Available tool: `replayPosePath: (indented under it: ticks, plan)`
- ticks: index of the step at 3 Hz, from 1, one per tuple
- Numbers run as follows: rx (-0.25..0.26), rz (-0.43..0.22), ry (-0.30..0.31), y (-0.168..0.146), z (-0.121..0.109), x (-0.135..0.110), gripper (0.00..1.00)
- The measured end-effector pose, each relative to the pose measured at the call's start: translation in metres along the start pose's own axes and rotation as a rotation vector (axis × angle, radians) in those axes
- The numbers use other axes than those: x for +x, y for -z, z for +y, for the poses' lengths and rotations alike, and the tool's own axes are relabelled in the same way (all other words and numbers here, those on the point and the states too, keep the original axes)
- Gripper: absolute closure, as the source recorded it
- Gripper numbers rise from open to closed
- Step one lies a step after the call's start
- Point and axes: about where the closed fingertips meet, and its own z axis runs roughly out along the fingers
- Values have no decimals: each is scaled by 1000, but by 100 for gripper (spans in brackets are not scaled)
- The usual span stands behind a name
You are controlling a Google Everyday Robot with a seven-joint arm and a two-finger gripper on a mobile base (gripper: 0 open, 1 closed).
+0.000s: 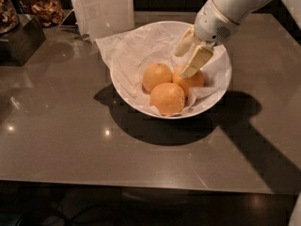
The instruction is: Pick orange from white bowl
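The white bowl (217, 92), lined with crumpled white paper, sits on the grey table and holds three oranges. The deeper orange (193, 82) lies at the right of the bowl, behind the front orange (167, 98) and beside the left orange (156, 76). My gripper (181, 64) reaches in from the upper right and hovers just over the deeper orange. Its two pale fingers (196, 60) are spread apart with nothing between them, and the lower finger's tip overlaps the fruit's top left.
A white upright card (104, 8) stands just behind the bowl. A dark box (19, 39) and containers of dried snacks (43, 7) are at the back left. The table's front edge (141, 182) runs across the bottom.
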Motion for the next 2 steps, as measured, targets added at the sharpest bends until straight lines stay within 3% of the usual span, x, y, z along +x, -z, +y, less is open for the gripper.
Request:
replayPosePath:
  ticks: [2]
  plan:
    - [-31,22,-40,5,13,8,31]
